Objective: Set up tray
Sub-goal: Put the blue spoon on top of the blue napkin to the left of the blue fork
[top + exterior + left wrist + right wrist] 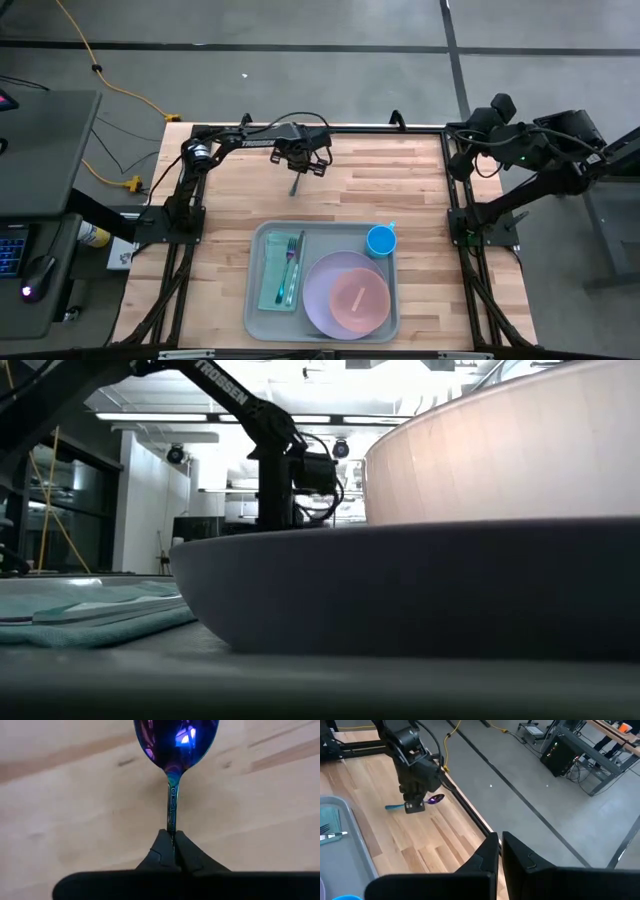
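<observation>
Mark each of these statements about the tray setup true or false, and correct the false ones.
1. The left claw is shut on the spoon's handle. True.
2. The spoon lies inside the tray. False: it is on the bare wooden table, beyond the tray.
3. A fork rests on the teal napkin in the tray. True.
4. The blue cup stands outside the tray. False: it stands in the tray's corner, beside the plate.
5. The right claw holds the fork. False: it is shut on nothing, off the table's edge.

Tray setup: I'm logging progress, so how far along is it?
Done: the tray holds napkin, fork, plate and blue cup. In hand: the left gripper is shut on the spoon on the table. Left: bringing it over. The right gripper waits, shut.
</observation>
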### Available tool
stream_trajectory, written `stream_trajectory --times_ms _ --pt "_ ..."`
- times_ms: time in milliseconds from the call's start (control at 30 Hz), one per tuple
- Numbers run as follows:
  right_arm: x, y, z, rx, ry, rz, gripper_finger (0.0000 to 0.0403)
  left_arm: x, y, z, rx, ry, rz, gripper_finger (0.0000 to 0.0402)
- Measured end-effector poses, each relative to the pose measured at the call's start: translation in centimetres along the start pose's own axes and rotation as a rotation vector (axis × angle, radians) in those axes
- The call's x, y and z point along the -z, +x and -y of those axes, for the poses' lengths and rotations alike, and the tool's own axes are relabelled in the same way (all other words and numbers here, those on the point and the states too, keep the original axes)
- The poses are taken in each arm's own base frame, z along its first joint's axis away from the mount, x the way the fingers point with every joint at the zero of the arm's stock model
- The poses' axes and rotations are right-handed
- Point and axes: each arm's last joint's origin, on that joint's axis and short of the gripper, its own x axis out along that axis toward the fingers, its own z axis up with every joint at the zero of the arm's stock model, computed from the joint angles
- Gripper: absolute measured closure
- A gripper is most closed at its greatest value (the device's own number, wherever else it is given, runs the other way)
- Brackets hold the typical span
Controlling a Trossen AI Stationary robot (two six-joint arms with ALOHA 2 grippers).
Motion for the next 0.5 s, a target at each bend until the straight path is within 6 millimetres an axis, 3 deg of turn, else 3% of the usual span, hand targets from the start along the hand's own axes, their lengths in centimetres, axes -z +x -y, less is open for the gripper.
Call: stream_trajectory --times_ms 300,500 --pt "0.0 0.0 0.0 0.003 0.006 0.004 0.0403 0.0 -2.8 -0.5 0.027 0.144 0.046 0.0390" --pt "0.0 0.0 0.0 0.003 0.011 0.004 0.0403 0.7 -5.7 -1.7 0.010 0.259 0.045 0.0390"
